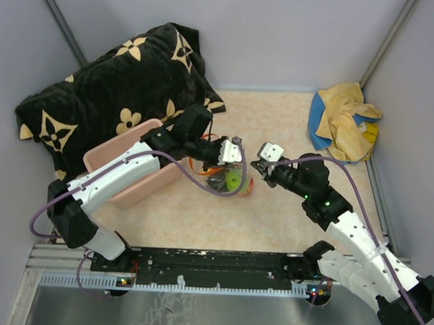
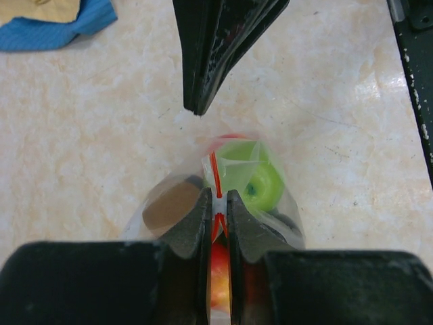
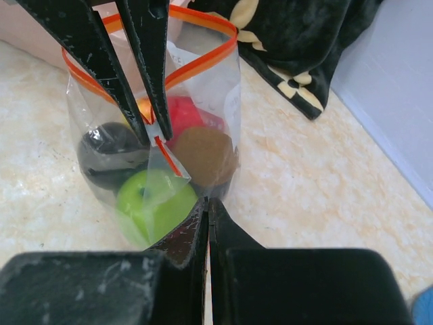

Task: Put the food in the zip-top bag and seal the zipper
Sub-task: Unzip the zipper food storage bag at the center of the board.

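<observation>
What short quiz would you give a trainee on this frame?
1. True or false: the zipper is pressed shut along its whole width.
2. Fill in: the right end effector is ___, holding nothing.
3. What pinches the zip-top bag at its mouth? A) the left end effector B) the right end effector C) both
Key: 1 false, part of the mouth gapes in a loop; 2 shut; 3 A.

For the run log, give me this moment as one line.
food: in zip-top bag | zipper: not sealed | left gripper: pinching zipper | right gripper: shut, empty
</observation>
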`<state>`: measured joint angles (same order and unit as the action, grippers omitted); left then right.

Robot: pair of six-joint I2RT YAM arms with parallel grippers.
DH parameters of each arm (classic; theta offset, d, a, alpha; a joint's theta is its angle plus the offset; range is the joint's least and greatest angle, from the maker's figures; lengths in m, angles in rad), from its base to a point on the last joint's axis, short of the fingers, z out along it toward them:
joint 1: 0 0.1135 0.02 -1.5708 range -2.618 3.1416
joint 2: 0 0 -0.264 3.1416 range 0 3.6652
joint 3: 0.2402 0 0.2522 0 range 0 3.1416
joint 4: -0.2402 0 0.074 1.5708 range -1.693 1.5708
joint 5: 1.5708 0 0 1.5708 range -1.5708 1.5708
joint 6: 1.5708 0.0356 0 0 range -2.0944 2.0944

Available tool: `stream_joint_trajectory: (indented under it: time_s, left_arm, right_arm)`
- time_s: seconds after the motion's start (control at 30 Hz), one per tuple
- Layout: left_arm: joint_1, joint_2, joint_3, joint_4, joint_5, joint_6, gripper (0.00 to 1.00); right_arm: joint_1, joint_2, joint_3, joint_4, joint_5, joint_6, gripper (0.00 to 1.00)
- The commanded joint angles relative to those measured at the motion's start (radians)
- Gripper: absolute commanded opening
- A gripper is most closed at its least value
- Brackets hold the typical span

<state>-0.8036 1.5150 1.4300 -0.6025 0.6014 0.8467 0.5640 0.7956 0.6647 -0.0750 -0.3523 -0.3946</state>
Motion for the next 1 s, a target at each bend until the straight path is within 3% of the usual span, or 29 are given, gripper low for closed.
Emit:
stream_joint_trajectory:
  time_s: [0.0,0.1,0.17,0.23,0.47,0.67,0.73,0.87,0.97]
  left_arm:
    - [-0.001,-0.039,0.028,-0.038,-0.068,0.002,0.07]
    - [-0.002,-0.034,0.045,-0.035,-0.006,0.0,0.07]
    - [-0.002,-0.035,0.044,-0.021,0.031,-0.003,0.07]
    - [-0.002,-0.034,0.044,-0.015,0.049,-0.003,0.07]
    - [-0.003,-0.03,0.044,-0.011,0.073,0.002,0.07]
    - [-0.003,-0.026,0.047,0.001,0.093,0.0,0.07]
    - [-0.003,-0.026,0.048,0.001,0.091,-0.001,0.07]
    - [-0.003,-0.031,0.046,-0.001,0.068,-0.001,0.06]
    - [-0.002,-0.036,0.048,-0.006,0.037,-0.002,0.05]
  right_arm:
    - [-0.012,-0.022,0.078,-0.029,0.004,-0.033,0.0]
    - [-0.012,-0.021,0.073,-0.012,-0.117,-0.045,0.03]
    - [-0.012,-0.011,0.067,0.012,-0.167,-0.049,0.23]
    - [-0.012,0.015,0.075,0.017,-0.192,-0.062,0.37]
    - [-0.012,0.105,0.102,0.077,-0.234,-0.097,0.43]
    - [-0.011,0.174,0.133,0.093,-0.268,-0.112,0.36]
    - [-0.012,0.181,0.14,0.088,-0.266,-0.111,0.27]
    - [-0.012,0.173,0.148,0.035,-0.209,-0.131,0.0]
    - [-0.02,0.145,0.155,-0.018,-0.141,-0.153,0.0]
